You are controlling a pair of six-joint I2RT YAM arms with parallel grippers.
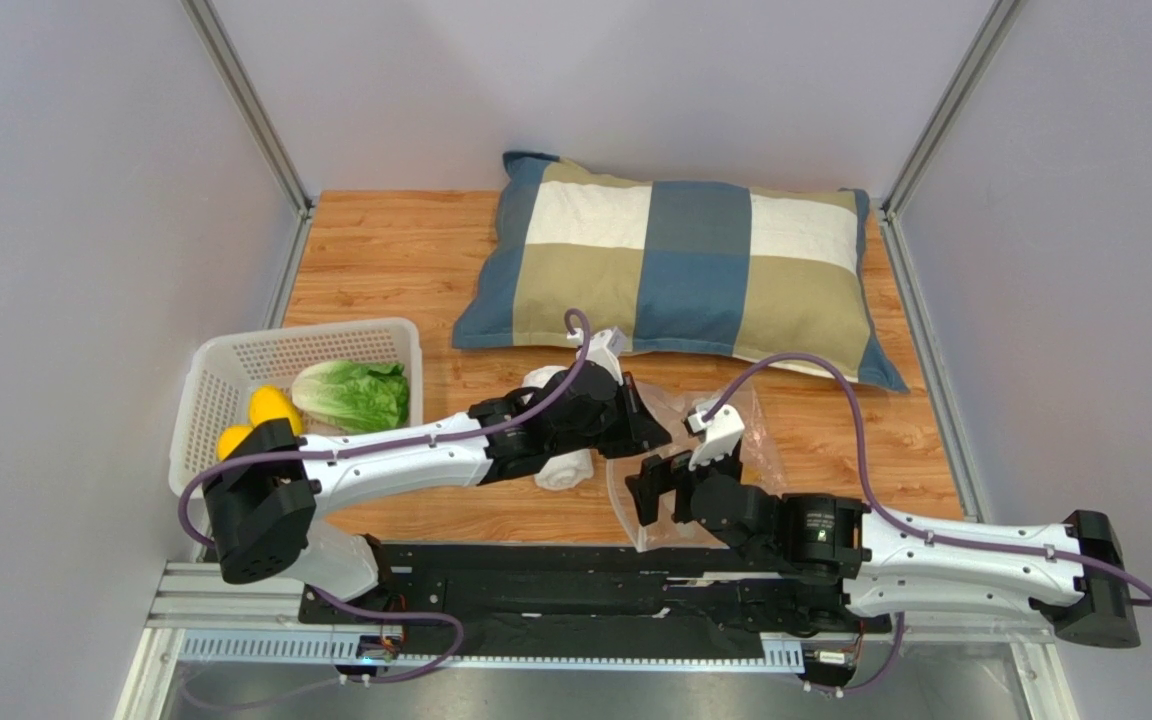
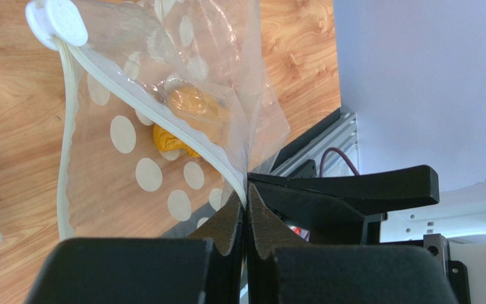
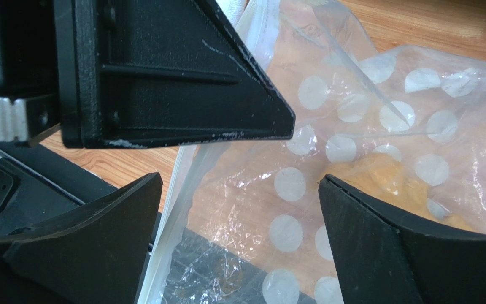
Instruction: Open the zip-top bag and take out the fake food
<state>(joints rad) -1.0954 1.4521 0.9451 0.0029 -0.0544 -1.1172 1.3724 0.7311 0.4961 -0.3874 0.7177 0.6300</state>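
The clear dotted zip-top bag (image 1: 695,450) lies on the wooden table in front of the pillow. My left gripper (image 2: 245,201) is shut on the bag's white zip edge and holds that edge up; in the top view this gripper (image 1: 648,426) is at the bag's left side. The zip's white slider (image 2: 57,22) sits at the far end. An orange-yellow piece (image 2: 188,114) lies inside the bag (image 3: 353,126). My right gripper (image 3: 239,190) is open, its jaws on either side of the bag's mouth edge, near the bag's front (image 1: 660,483). A green cabbage (image 1: 351,395) and two yellow lemons (image 1: 273,407) lie in the basket.
A white basket (image 1: 222,375) stands at the left. A checked pillow (image 1: 680,270) lies at the back. A rolled white towel (image 1: 567,471) lies under the left arm. The black base rail (image 1: 537,578) runs along the near edge, just under the bag.
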